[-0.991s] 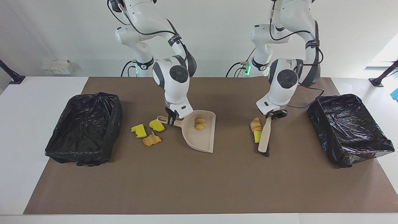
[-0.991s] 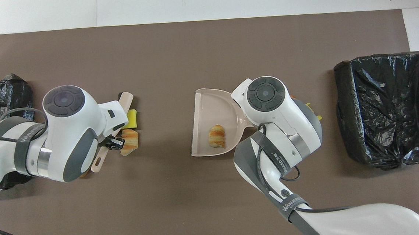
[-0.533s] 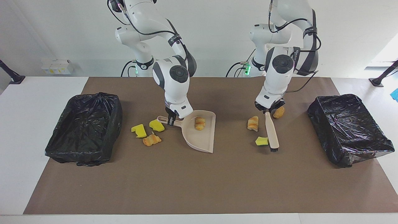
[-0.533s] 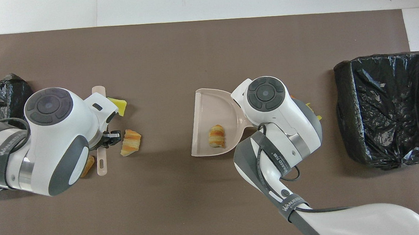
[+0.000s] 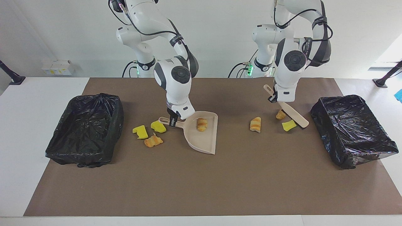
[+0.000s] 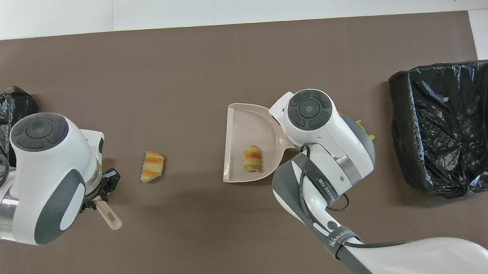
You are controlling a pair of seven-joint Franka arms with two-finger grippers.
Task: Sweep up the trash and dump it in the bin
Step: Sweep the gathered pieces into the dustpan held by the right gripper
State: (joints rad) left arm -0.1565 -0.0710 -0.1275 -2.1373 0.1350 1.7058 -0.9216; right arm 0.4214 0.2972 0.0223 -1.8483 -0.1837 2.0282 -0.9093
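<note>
Brush [image 5: 290,112] clamped in left gripper [image 5: 274,98], slanted over yellow wedge [image 5: 289,125] for a sweep. Right gripper [image 5: 172,121] pins dustpan [image 5: 204,138] handle, mouth ready; one bread lump [image 5: 201,124] inside. Other trash [image 5: 150,134] near right-end bin [image 5: 84,128].

One marking can be read. In the overhead view a grey strap [image 6: 336,237] round the right arm's forearm, low in the picture, carries pale lettering that looks like "WANJEED", though the last letters are hard to make out. A second grey band [image 6: 321,187] higher on the same arm also bears lettering, too slanted to read.
</note>
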